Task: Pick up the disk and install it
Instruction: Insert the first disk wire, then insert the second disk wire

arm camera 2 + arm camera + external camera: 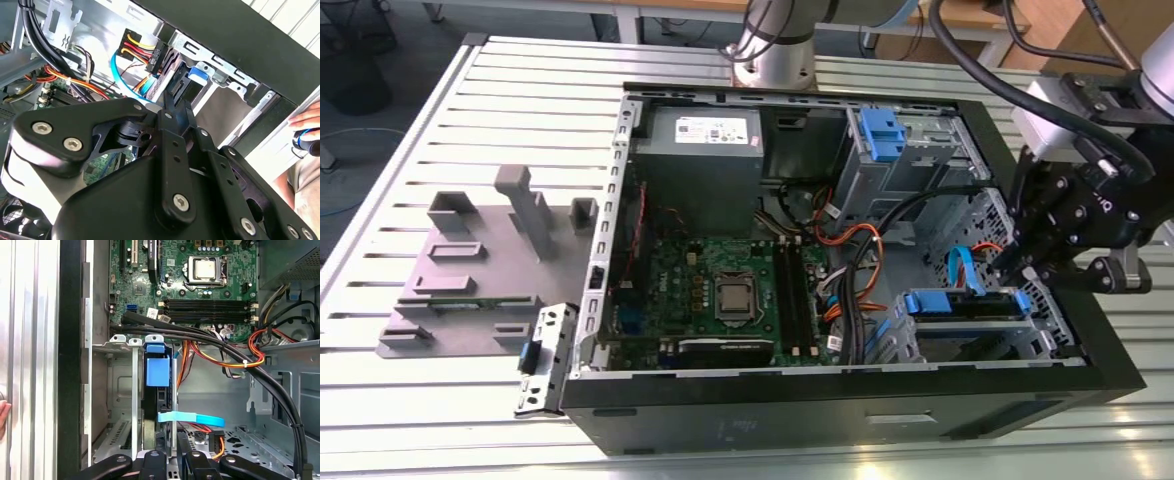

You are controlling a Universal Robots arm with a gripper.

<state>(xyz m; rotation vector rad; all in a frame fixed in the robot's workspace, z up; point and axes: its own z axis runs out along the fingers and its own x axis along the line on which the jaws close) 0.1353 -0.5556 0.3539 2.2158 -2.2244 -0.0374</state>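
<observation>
The disk (958, 302) sits edge-on in the lower drive cage at the front of the open computer case (854, 395), on the exterior view's right. Its blue carrier tab (157, 372) faces out of the cage, and the blue edge (196, 75) also shows in the second wrist view. My gripper (1007, 268) hangs just above and beside the disk, over the case's edge. In the second wrist view the black fingers (167, 107) are slightly open, with nothing visible between them. They point at the disk's cable end.
A blue data cable (190, 417) and orange, red and black wires (225, 357) cross close to the disk. The motherboard (720, 280), grey power supply (704, 130) and upper cage with a blue latch (881, 135) fill the case. A grey fixture (480, 250) lies left. A person's hand (305, 117) is nearby.
</observation>
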